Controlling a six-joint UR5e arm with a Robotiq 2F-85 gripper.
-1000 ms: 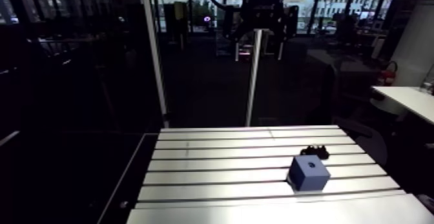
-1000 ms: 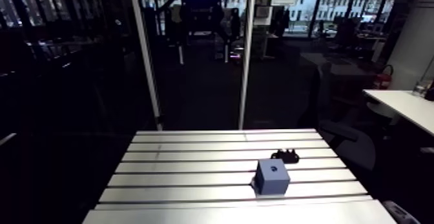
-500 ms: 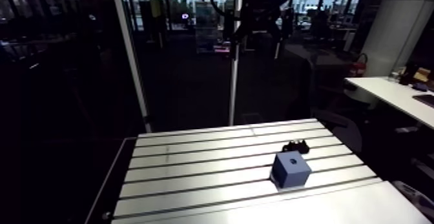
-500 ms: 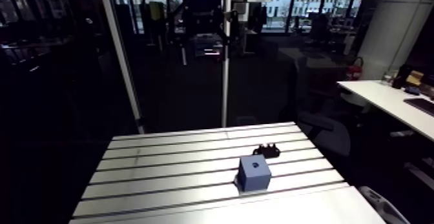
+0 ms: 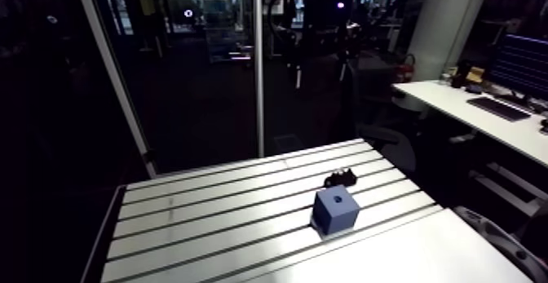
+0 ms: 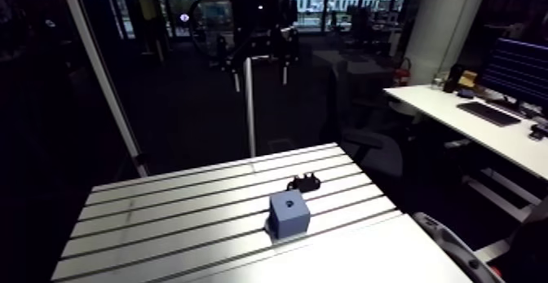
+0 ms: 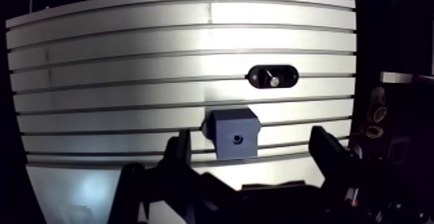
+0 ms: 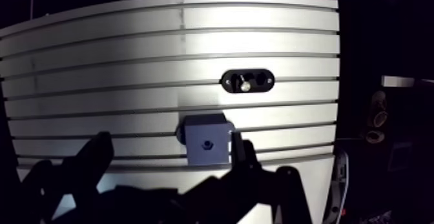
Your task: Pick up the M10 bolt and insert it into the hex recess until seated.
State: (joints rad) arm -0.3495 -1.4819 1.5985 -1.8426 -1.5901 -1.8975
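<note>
A blue block (image 7: 234, 133) with a small hole in its top face stands on the slotted aluminium table (image 7: 116, 65). Just beyond it lies a black oval holder (image 7: 272, 78) with the silvery M10 bolt (image 7: 274, 80) standing in it. In the arm view the block (image 5: 336, 209) and the holder (image 5: 341, 177) sit right of the table's middle. My gripper (image 7: 252, 150) hangs high above the table, open, its two dark fingers (image 7: 177, 150) wide apart with nothing held. Seen from the wrist, the block lies between the fingers, far below.
A smooth pale plate (image 5: 408, 254) adjoins the table's near edge. A thin upright post (image 5: 258, 66) stands behind the far edge, and a slanted frame bar (image 5: 114, 82) rises at the back left.
The whole arm view has swung and shifted, so the camera has moved with the arm. Block, holder and bolt keep their places on the table.
</note>
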